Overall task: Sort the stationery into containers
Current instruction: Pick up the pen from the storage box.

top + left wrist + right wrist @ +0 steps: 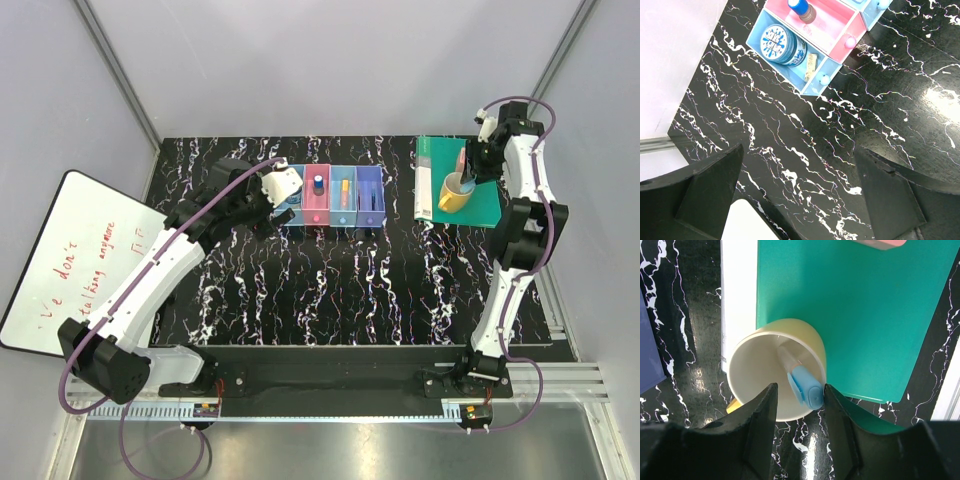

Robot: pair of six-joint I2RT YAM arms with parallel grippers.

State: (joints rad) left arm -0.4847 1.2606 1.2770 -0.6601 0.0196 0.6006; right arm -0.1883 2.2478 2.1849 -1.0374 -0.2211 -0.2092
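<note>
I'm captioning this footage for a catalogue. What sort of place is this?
Likely a robotics lab test cell: a left arm and right arm bolted at a black marbled table, pale panels enclosing it, and a staged row of coloured bins.

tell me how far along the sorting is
Done: round blue disc in the light blue bin, blue cylinder in the pink bin, orange stick in the blue bin. In hand: the right fingers straddle a blue-capped pen leaning in the yellow mug, not clamped. Left: only drawing the right hand back.
</note>
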